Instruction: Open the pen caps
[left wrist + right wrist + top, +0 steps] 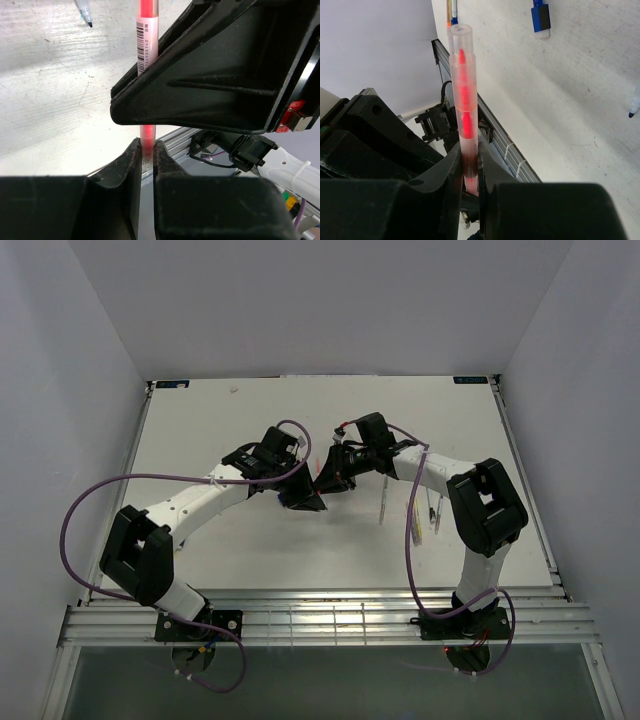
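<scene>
A red pen (pixel 319 471) is held in the air at mid-table between both grippers. My left gripper (pixel 148 152) is shut on the pen's lower, clear end. The barcoded red barrel (pixel 147 45) runs up behind the black body of the right gripper (pixel 215 85). My right gripper (pixel 471 170) is shut on the same pen (pixel 463 85). Its translucent end, with a red core inside, sticks up free above the jaws. I cannot tell whether that end is a cap. In the top view the left gripper (pixel 305 498) and right gripper (pixel 328 478) almost touch.
Several pens lie on the table right of the grippers (pixel 385 495) (pixel 434 512). A blue cap end (pixel 540 19), a dark pen tip (pixel 633 104) and an orange-yellow pen (pixel 451 10) show in the right wrist view. Another pen tip (pixel 85 12) lies beyond the left gripper. The metal rail (pixel 330 620) runs along the near edge.
</scene>
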You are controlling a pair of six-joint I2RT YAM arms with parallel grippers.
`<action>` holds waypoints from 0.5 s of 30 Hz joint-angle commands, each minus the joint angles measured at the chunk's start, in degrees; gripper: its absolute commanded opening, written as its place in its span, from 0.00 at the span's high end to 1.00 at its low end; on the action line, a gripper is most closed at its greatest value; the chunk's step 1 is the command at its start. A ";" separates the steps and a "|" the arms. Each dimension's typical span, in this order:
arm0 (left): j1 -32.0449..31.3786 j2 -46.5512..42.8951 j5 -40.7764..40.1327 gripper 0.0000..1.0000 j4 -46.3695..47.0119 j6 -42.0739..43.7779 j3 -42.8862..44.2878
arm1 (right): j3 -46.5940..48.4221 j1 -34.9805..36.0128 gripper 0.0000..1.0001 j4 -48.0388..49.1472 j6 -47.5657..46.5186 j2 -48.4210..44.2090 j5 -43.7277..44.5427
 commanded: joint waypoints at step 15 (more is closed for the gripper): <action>-0.02 -13.38 6.98 1.00 13.91 -5.56 -14.87 | 13.97 -9.06 0.92 3.65 4.43 5.90 -1.34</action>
